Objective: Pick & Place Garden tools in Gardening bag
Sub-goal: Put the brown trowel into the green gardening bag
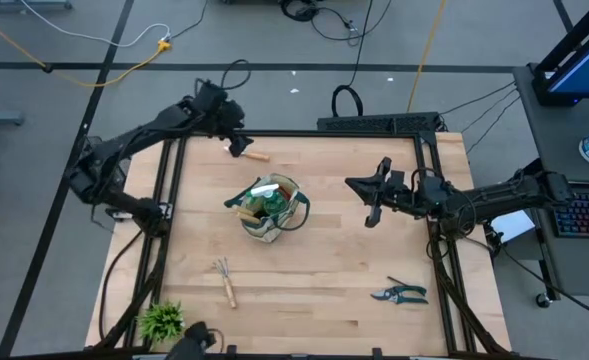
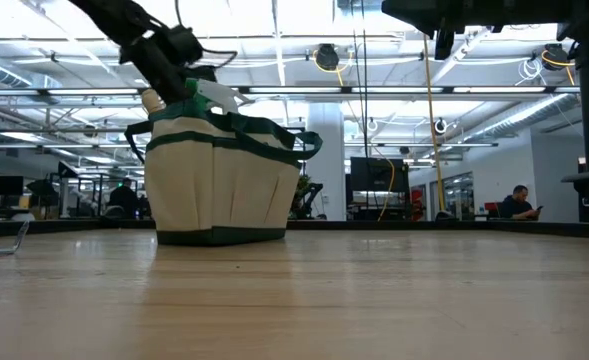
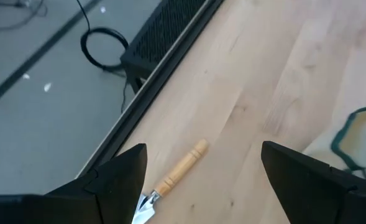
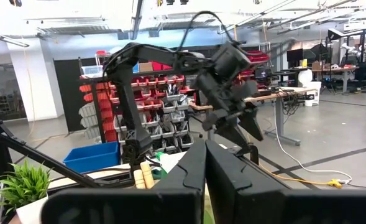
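The beige gardening bag with green trim stands upright on its base at the table's middle, with tool handles and a white-and-green item sticking out of its mouth; it also shows in the low view. A wooden-handled trowel lies flat near the table's far edge. My left gripper hovers over it, open, one finger on each side of the trowel without touching it. My right gripper hangs shut and empty right of the bag. A small rake and dark pruning shears lie flat near the front.
A small leafy plant stands at the front left corner. A black frame rail runs along the table's far edge beside the trowel. Bare wood lies between the bag and my right gripper.
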`<state>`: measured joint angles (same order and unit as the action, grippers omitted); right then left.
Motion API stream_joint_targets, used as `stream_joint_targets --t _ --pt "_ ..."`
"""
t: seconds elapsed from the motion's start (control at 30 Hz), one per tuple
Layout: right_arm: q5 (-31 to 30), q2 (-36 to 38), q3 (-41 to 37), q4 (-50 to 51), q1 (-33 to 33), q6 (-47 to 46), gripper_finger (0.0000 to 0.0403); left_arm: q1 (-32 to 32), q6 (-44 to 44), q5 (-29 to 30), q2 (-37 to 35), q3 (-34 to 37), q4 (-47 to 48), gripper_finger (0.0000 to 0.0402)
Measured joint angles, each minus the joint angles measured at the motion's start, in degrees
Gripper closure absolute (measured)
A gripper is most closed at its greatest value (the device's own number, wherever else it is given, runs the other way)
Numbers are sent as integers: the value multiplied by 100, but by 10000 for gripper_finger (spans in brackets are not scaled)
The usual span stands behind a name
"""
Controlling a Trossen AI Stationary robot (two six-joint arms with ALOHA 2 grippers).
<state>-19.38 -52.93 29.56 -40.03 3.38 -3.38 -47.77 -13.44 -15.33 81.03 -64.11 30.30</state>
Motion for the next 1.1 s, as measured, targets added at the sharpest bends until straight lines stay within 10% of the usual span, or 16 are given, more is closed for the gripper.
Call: stream_joint_targets --t 0.47,1.1 --pt "-157 0 0 -2 -2 0 401 -57 -946 -388 1582 -1639 1332 78" --pt "-487 -2 0 2 -167 -42 401 31 -2286 -18 2595 -1830 1937 78"
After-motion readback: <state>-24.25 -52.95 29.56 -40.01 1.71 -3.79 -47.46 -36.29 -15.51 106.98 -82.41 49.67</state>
